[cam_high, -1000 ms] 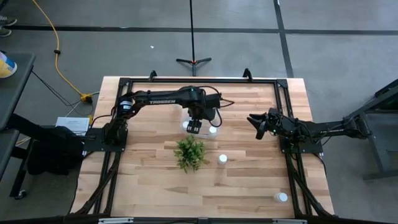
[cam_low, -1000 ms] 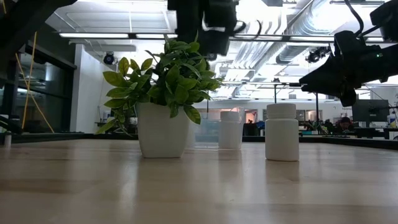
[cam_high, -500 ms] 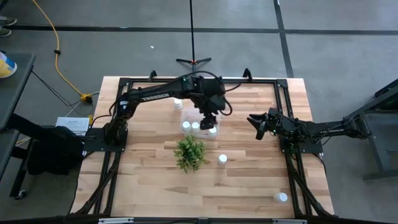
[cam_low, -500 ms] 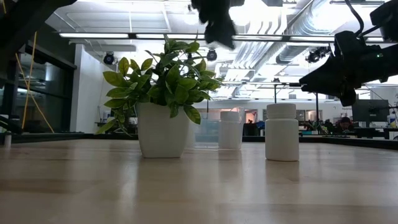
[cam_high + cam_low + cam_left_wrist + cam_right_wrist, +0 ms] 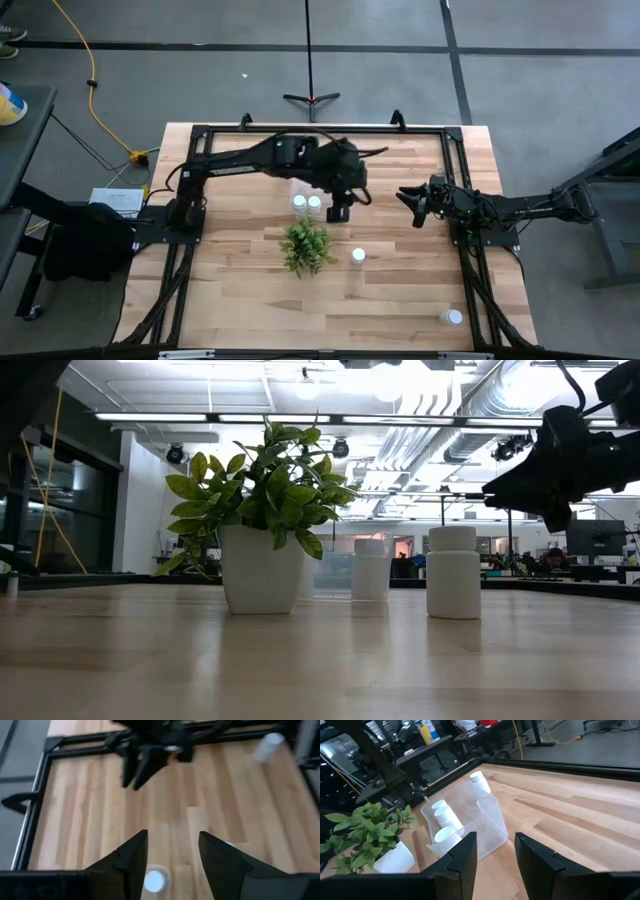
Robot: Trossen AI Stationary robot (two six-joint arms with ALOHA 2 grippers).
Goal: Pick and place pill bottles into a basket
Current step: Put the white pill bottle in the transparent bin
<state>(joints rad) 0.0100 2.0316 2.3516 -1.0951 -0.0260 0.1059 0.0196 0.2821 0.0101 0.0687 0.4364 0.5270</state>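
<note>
The clear basket stands on the table behind the green plant; the right wrist view shows three white pill bottles upright in the basket. My left gripper is open and empty, high over the basket's right end, with a bottle cap below its fingers. One bottle stands right of the plant, and another stands near the front right corner. A further bottle stands beyond the basket. My right gripper hovers open and empty at the right.
The plant's white pot stands just in front of the basket. The black frame runs along the table's far edge and sides. Bare wood lies between the basket and my right gripper.
My left gripper has risen out of the low view and swung from over the basket's left part toward the far edge, then toward the table's right, ending over the basket's right end. A bottle shows in the basket where it stood before.
</note>
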